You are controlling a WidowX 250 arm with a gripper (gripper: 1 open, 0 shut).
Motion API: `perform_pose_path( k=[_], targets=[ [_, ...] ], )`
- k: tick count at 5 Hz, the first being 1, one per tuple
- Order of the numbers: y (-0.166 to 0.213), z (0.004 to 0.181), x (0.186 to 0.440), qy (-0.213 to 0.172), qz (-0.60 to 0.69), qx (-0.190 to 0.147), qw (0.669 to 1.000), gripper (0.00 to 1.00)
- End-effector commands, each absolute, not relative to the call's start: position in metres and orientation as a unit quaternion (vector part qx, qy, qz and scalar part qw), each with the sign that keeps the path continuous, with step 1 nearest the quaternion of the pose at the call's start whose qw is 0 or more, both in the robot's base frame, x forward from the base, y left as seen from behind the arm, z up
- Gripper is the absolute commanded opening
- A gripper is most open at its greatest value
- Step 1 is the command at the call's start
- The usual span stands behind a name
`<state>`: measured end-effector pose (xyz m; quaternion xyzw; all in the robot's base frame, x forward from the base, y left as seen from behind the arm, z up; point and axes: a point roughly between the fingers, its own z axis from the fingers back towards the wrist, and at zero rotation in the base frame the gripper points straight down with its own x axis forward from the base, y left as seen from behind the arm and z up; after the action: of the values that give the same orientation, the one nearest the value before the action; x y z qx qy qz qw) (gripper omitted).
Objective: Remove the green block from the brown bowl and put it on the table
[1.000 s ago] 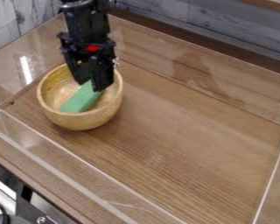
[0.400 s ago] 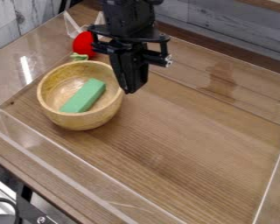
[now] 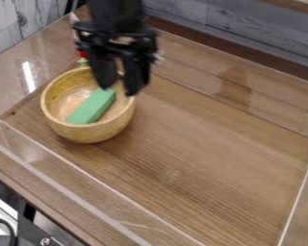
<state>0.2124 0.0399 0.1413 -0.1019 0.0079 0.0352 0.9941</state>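
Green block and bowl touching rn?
Touching. The camera view shows the green block lying inside the bowl, its lower end resting on the bowl's inner surface.

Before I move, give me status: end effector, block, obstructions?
End effector open, blurred, over bowl's far side. Green block in brown bowl, not gripped. No obstruction visible over block.
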Motion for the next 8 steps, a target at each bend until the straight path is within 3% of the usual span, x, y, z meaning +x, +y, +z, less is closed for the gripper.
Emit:
perform_pose_path(
  k=[1,2,3,6,7,8],
  targets=[
    [0.063,0.145,0.206,-0.017,0.061,-0.083,0.995,0.00],
    [0.078,0.133,0.195,-0.025,0.115,-0.073,0.990,1.00],
    [0.085,0.116,0.191,-0.033,0.157,-0.064,0.985,1.00],
    [0.088,0.076,0.215,-0.064,0.107,-0.044,0.991,1.00],
    [0.094,0.072,0.221,-0.066,0.107,-0.035,0.991,0.00],
    [0.098,0.069,0.225,-0.069,0.106,-0.024,0.992,0.00]
  ],
)
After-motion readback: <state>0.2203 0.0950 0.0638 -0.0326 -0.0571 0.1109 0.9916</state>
